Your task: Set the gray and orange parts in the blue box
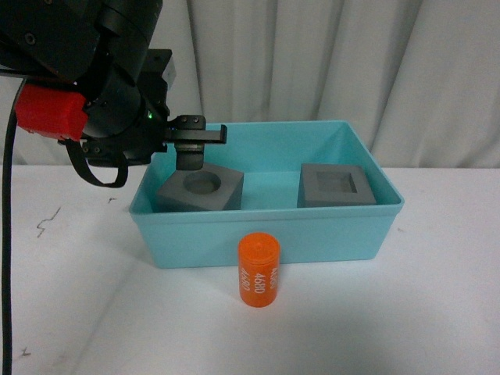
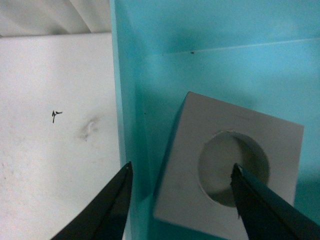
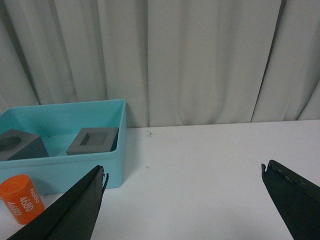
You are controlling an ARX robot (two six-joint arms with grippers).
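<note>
The white tabletop (image 1: pixel 437 312) carries the light-blue box (image 1: pixel 328 234). Both gray cubes sit inside it, well apart: the 1 with a round recess (image 1: pixel 201 190) at the robot's left end, the 1 with a square recess (image 1: pixel 337 186) at the right end. The orange cylinder (image 1: pixel 258 270) is the 1 part not yet in. It stands upright on the tabletop just outside the box's near wall, about mid-length, its long axis vertical and "4680" printed up its side.

The left fingers (image 1: pixel 187 158) hang spread and empty above the round-recess cube. The left wrist view shows 1 finger over the recess and the other out past the box's left wall. The right fingers (image 3: pixel 82 200) are spread wide, empty, off beyond the box's right end. From the left fingers the cylinder lies toward the robot and rightward, across the near wall.

The left arm looks nearer, I judge, but the right arm is absent from the front view, so that is unsure. The right wrist view cuts the cylinder at its edge.
</note>
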